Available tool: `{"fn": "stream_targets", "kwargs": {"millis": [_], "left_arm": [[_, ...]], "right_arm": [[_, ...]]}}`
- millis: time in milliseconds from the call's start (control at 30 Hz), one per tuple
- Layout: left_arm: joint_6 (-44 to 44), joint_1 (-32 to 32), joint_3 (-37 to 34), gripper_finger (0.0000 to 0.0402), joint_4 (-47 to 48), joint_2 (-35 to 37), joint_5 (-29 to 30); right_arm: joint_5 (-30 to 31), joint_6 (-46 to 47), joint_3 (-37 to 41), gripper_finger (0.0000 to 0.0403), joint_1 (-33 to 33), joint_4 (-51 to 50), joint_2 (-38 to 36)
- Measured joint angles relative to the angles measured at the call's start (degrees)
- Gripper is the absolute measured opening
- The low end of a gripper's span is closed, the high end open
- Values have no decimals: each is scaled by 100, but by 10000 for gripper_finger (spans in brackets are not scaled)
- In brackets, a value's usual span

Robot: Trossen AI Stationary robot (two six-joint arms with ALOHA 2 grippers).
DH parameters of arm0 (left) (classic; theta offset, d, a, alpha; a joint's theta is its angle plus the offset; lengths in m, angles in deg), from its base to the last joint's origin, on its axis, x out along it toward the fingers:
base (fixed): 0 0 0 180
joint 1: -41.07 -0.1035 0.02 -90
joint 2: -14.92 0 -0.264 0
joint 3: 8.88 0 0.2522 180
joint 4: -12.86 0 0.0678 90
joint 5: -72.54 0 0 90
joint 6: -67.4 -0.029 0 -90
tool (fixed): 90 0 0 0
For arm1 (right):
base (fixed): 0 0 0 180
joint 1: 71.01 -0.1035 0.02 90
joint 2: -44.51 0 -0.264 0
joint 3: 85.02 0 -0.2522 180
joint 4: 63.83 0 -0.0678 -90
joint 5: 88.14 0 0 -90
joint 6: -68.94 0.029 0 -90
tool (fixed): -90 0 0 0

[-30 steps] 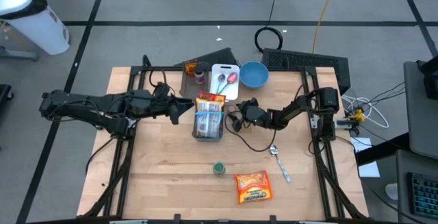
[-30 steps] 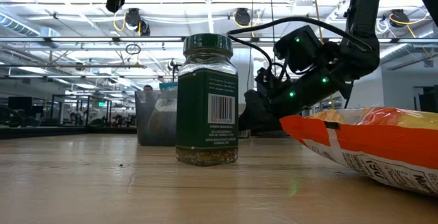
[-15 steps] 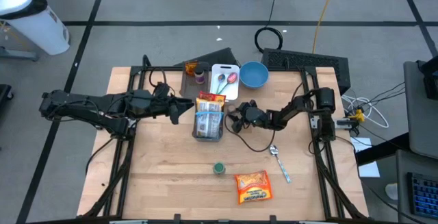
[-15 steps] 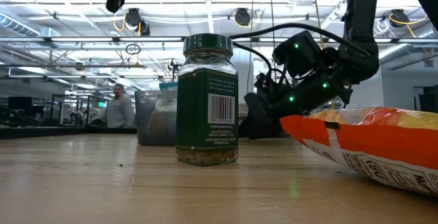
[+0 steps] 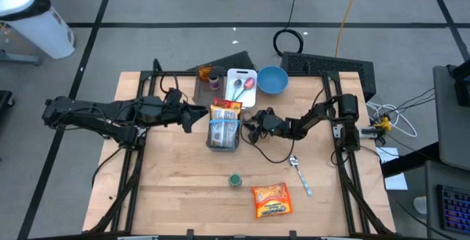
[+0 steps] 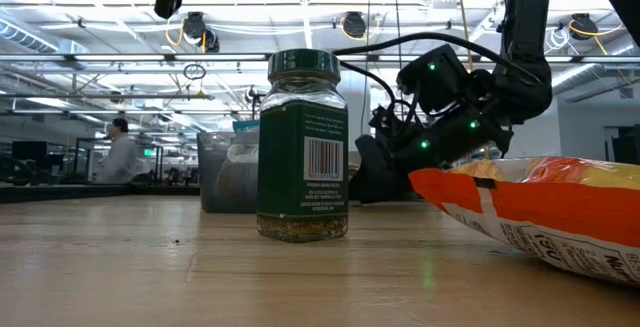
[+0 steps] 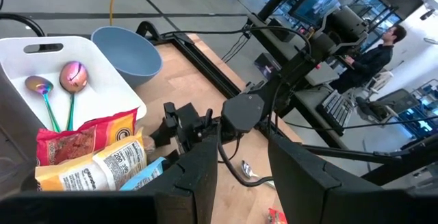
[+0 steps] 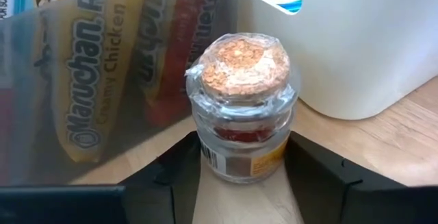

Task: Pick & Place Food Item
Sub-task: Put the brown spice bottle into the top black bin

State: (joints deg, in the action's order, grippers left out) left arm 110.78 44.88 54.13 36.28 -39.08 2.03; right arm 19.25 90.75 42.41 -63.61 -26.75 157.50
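Right jaws, narrowed, flanking corked jar (image 8: pixel 239 114)

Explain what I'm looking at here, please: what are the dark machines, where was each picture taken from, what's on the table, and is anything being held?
These are two robot arms at a wooden table, each ending in a two-finger gripper. One picture looks straight down, one looks level across the tabletop, and one comes from a camera on each wrist.

On the table: a clear bin holding noodle packets, a white tray with two spoons, a blue bowl, a green-lidded spice jar, an orange snack bag and a loose spoon.

The right gripper, beside the bin, has its fingers on either side of a small cork-topped jar; whether they grip it yet is unclear. The left gripper waits on the bin's other side, open, holding nothing.
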Motion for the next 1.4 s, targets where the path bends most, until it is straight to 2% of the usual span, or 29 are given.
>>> {"fn": "stream_targets", "kwargs": {"millis": [333, 433, 867, 1033, 1267, 1400], "left_arm": [[-18, 0, 0, 136, 120, -2, 4], [-88, 0, 0, 136, 123, -2, 4], [-340, -4, 0, 136, 134, -2, 57], [-497, -4, 0, 136, 165, -2, 59], [-579, -56, 0, 136, 297, -2, 159], [-274, -253, 0, 136, 302, -2, 160]], "right_arm": [[-134, -3, -4, 172, 2, -19, -23], [-309, -77, 2, 167, -2, -128, -169], [-417, -528, 2, 167, -37, -747, -738], [-620, -752, 20, 167, -50, -1004, -1288], [-738, -1093, 18, 168, -50, -1836, -2480], [-922, -1021, 17, 168, -50, -2238, -3205]]}}
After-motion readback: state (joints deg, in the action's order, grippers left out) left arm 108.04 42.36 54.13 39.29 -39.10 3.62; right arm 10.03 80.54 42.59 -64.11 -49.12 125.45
